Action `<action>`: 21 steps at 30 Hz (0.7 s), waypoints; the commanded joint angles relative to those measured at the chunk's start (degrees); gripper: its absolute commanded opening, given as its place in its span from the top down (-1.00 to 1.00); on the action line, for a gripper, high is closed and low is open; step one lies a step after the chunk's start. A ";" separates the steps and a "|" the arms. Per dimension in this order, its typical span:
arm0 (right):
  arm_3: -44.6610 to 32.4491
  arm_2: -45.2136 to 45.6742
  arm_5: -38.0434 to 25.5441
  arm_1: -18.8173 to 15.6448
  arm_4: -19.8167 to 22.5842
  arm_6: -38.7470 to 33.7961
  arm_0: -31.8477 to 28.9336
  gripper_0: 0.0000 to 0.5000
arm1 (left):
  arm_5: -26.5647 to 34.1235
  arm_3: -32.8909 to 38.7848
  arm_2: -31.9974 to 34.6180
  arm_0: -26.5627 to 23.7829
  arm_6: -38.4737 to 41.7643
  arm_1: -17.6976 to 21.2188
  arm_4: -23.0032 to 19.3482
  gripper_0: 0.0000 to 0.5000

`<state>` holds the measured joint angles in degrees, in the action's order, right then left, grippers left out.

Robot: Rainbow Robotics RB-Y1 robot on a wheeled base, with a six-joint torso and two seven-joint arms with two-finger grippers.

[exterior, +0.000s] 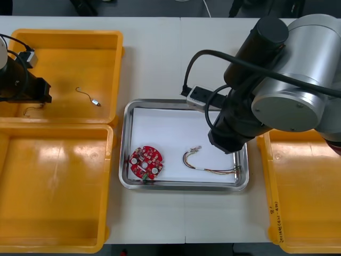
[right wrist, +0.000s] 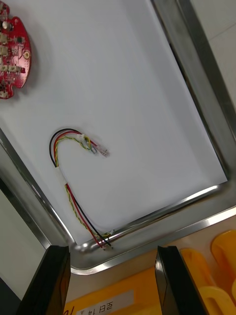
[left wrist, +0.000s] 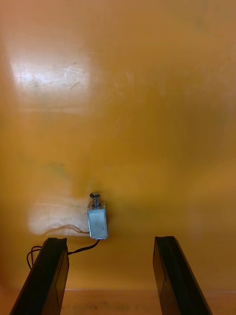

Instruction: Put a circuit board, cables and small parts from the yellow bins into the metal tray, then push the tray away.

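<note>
Read the front view as a clock face with 12 at the table's far edge. The far left yellow bin (exterior: 68,36) sits at 10 o'clock from the metal tray (exterior: 126,140), and the near left yellow bin (exterior: 53,184) at 8 o'clock. The left gripper (left wrist: 110,278) hangs over the 9 o'clock side of the far bin, jaws released and standing apart with nothing between them. A small metal part (left wrist: 97,221) lies on the bin floor just ahead of the fingertips, nearer one finger than the other and touching neither. Its thin black lead (left wrist: 81,248) trails back toward that nearer finger. A second small metal part (exterior: 95,102), with a curled lead, lies at about 4 o'clock on the same bin floor, well apart from the gripper. The tray is white inside. A round red circuit board (exterior: 146,162) lies flat at 8 o'clock in it, and a red and yellow cable (exterior: 198,160), bent into a hook with a black strand alongside, lies at 5 o'clock, apart from the board. Its loose ends reach the rim near the 4 o'clock corner. The right arm (exterior: 287,80) covers the tray's 3 o'clock side. The right gripper (right wrist: 110,283) hovers above that rim, jaws released and empty, with the cable's ends just ahead of its fingertips. A right yellow bin (exterior: 303,186) lies at 4 o'clock from the tray.
</note>
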<state>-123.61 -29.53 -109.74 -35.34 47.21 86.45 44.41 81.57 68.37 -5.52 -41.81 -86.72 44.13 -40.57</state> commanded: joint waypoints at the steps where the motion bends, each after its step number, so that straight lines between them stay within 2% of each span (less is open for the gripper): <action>1: -2.87 4.83 -0.26 -4.03 2.27 -9.89 2.26 -1.00 | -2.12 -0.96 -0.45 -3.02 -2.84 -1.15 1.10 -1.00; 8: -3.57 10.02 -0.26 -8.43 6.49 -20.26 2.17 -1.00 | -6.25 -3.77 -0.80 -3.02 -4.16 -2.12 1.54 -1.00; 16: -2.16 16.17 -0.26 -13.61 12.64 -30.11 1.03 -1.00 | -6.42 -4.12 -1.51 -3.02 -4.78 -2.29 1.81 -1.00; 21: -1.90 20.65 -0.26 -15.63 13.61 -31.34 -1.26 -1.00 | -6.42 -4.12 -1.77 -3.02 -4.95 -2.29 1.72 -1.00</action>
<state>-125.26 -13.63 -109.75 -47.99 59.94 57.72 44.14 75.74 63.90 -6.28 -41.86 -86.72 42.40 -39.36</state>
